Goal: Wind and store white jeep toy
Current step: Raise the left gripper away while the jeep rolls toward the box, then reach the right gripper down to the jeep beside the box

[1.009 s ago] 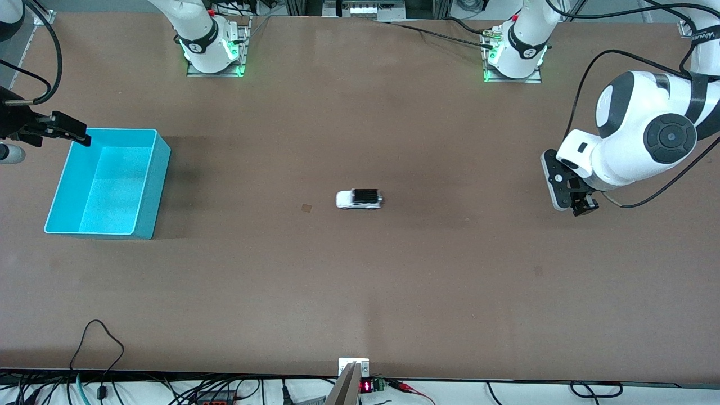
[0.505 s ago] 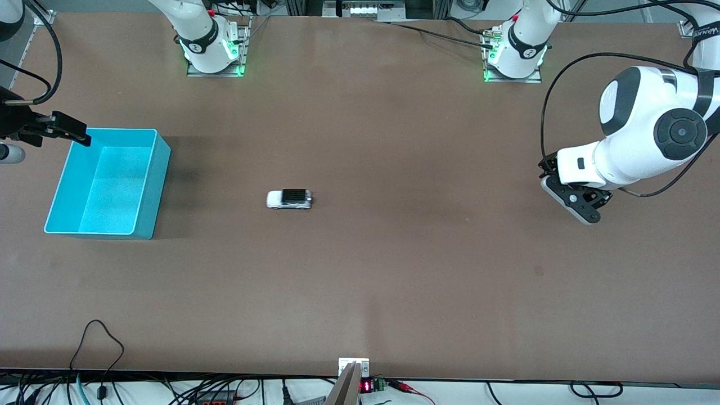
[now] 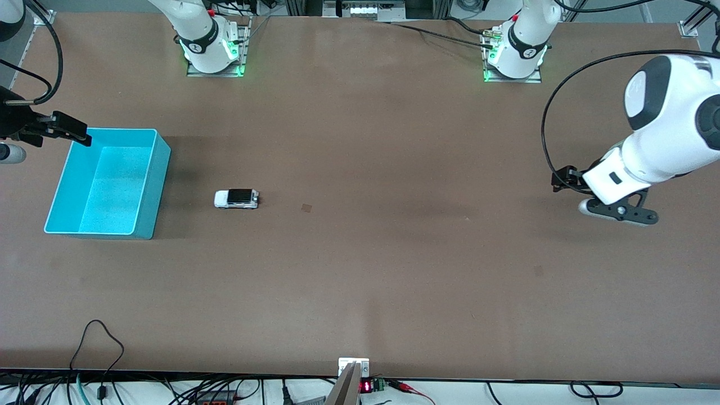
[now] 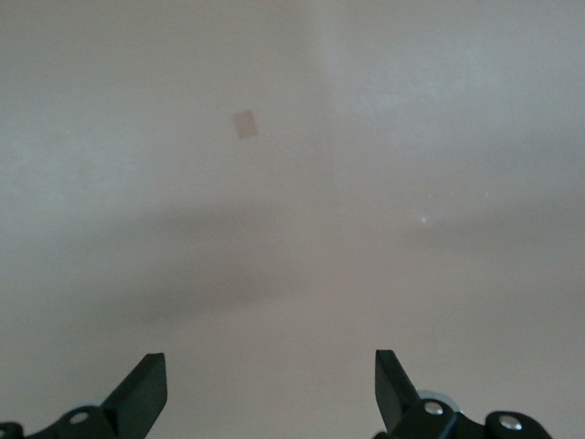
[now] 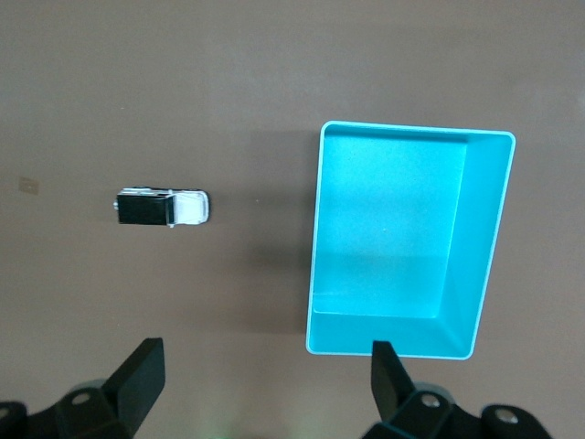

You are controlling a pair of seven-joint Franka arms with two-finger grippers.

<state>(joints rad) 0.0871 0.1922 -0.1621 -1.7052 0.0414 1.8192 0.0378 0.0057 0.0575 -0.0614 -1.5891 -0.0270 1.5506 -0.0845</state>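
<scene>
- Now the white jeep toy (image 3: 236, 198) stands free on the table (image 3: 394, 270), near the turquoise bin (image 3: 147, 191) at the right arm's end, not touching it
- The left gripper (image 4: 271, 395) hangs fingers wide and empty over the left arm's end, well apart from the toy
- The right gripper (image 5: 265, 389), spread wide and empty, hovers over the bin's edge
- Judged: winding looks done and storing remains; next, the right gripper must descend squarely over the toy's body and close on it

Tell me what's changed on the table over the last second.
The white jeep toy rolled along the table toward the turquoise bin and is now close beside it. The left gripper pulled back toward its own table end. The right gripper and bin stayed put.
</scene>
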